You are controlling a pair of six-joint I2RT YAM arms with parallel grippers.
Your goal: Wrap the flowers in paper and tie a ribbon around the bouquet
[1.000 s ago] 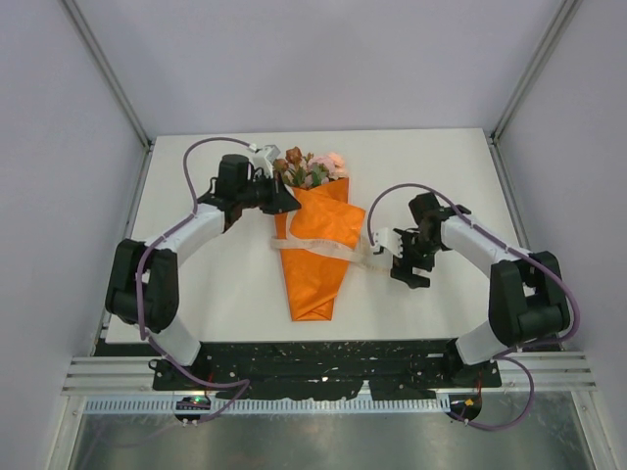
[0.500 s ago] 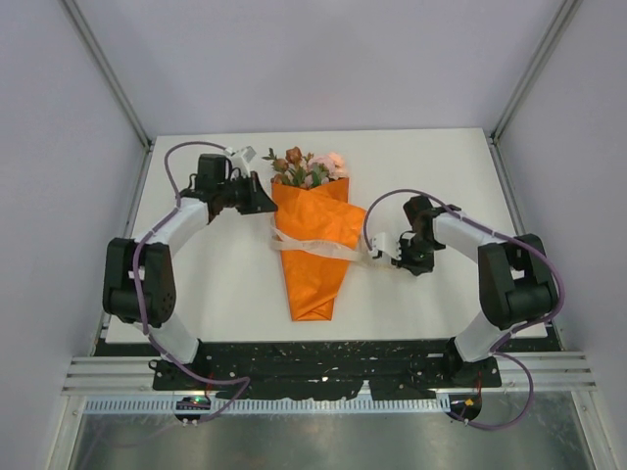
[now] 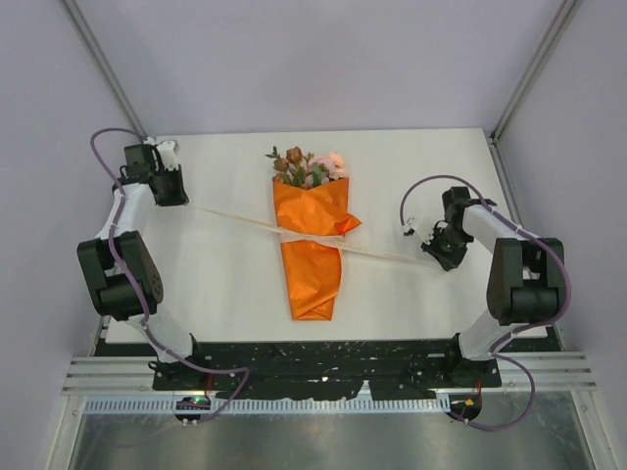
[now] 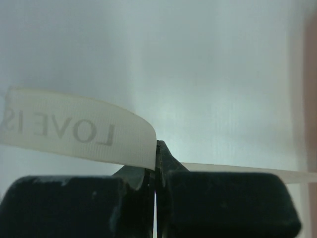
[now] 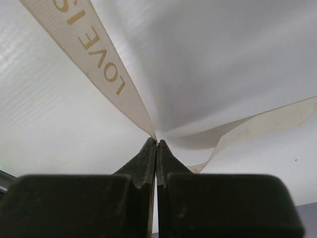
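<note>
The bouquet lies in the middle of the table, an orange paper (image 3: 312,269) cone with the flowers (image 3: 309,166) showing at its far end. The cream ribbon (image 3: 230,217) crosses the cone's waist and runs taut to both sides. My left gripper (image 3: 179,199) is at the far left, shut on the ribbon's left end. My right gripper (image 3: 438,257) is at the right, shut on the other end. In the left wrist view the printed ribbon (image 4: 74,129) leaves the closed gripper (image 4: 157,148). In the right wrist view the ribbon (image 5: 99,59) is pinched at the gripper (image 5: 156,141).
The white table (image 3: 225,284) is bounded by grey walls on three sides. The arm bases and a black rail (image 3: 323,357) sit along the near edge. Purple cables loop off both arms.
The right gripper has shut on the ribbon. Both arms have swung outward, the left far to the left, pulling the slack ribbon taut and cinching the paper cone narrower.
</note>
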